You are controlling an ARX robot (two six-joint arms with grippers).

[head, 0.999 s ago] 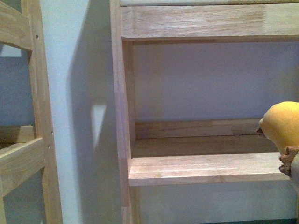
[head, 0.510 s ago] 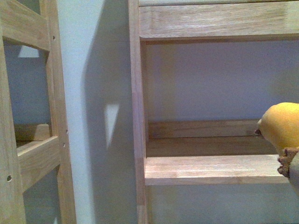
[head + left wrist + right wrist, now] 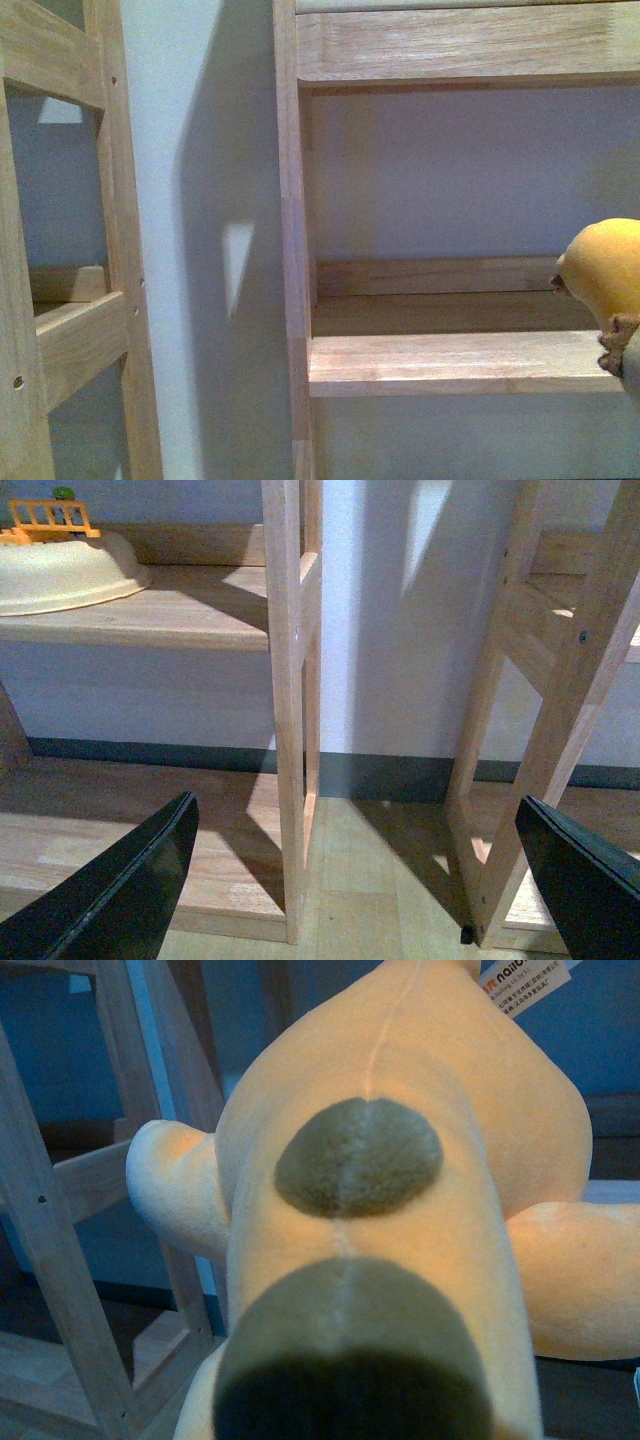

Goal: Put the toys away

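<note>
**Asker:** Orange-yellow plush toy [image 3: 380, 1160] fills the right wrist view. Where is it?

**Describer:** Near, at the scene's right edge, level with the wooden shelf [image 3: 450, 362]. It seems to be in front of the shelf, not on it. The plush hides the right gripper, so its grip cannot be told.

**Asker:** And the left gripper [image 3: 355, 810]?

**Describer:** Spread wide and empty, low above the floor [image 3: 370, 860]. Farther back, a cream bowl [image 3: 60, 575] sits on another shelf. Putting the toy away looks not yet done.

Of the robot's body only the left gripper [image 3: 355, 802] shows: two fingers [image 3: 120, 890] in plain matte black, flat-sided and blade-like, each broad at the base and narrowing to a blunt, slanted tip (a faint grey sheen runs along their upper edges).
</note>
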